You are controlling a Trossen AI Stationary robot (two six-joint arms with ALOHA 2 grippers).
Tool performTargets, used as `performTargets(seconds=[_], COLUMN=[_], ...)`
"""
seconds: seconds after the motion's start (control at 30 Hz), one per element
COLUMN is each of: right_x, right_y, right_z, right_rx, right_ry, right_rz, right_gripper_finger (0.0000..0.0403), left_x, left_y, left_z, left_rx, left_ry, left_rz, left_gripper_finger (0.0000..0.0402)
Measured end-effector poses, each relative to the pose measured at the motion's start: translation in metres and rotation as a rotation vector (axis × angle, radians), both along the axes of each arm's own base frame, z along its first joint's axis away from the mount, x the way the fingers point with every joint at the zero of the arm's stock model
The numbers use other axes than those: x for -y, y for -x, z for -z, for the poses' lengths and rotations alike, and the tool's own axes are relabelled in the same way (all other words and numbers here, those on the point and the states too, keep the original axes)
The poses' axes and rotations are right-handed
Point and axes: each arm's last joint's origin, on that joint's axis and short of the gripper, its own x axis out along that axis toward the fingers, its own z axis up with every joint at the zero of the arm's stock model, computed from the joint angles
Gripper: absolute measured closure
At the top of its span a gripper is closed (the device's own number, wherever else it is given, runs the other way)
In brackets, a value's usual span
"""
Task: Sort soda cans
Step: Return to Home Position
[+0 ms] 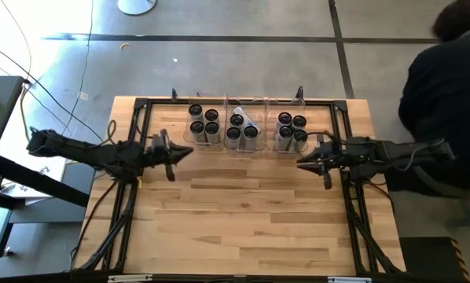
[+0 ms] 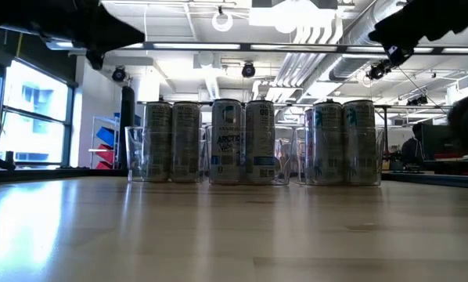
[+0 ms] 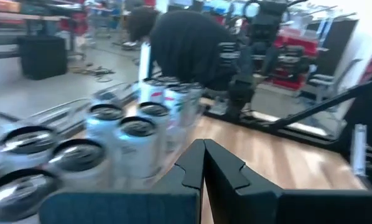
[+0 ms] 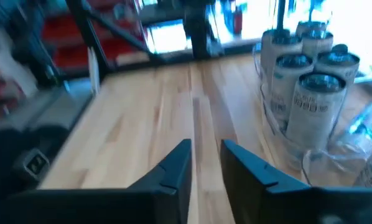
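Soda cans (image 1: pixel 243 130) grouped in three clear bins (image 2: pixel 134 157) at upper centre of high view; left gripper (image 1: pixel 184 155) pressed shut, empty, at centre left; right gripper (image 1: pixel 302 163) slightly parted, empty, at centre right, near right-hand bin. Return to home judged best done with arms lifted, then drawn outward, bin walls left unbrushed. Rear cans hidden behind front row in low view; bin edges barely made out from above; person (image 1: pixel 447 71) cut off at upper right.

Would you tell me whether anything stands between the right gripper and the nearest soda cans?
Only the clear bin walling those soda cans; nothing else visible lies before the right gripper. The left gripper hovers opposite.
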Motion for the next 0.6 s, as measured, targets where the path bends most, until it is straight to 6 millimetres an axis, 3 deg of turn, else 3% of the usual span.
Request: performTargets(seconds=[0.3,0.6], right_x=[0.002,0.001], right_y=[0.021,0.024], right_z=[0.038,0.066], right_rx=[0.241,0.374], right_ry=[-0.031,-0.013], right_rz=[-0.002,-0.043], right_gripper_finger=[0.0395,0.0402], left_x=[-0.019,-0.024], left_y=[0.038,0.073], left_z=[-0.004,-0.001], left_rx=[-0.032,-0.050], left_ry=[-0.028,-0.091], left_rz=[-0.104,-0.133], left_gripper_finger=[0.0401,0.0401])
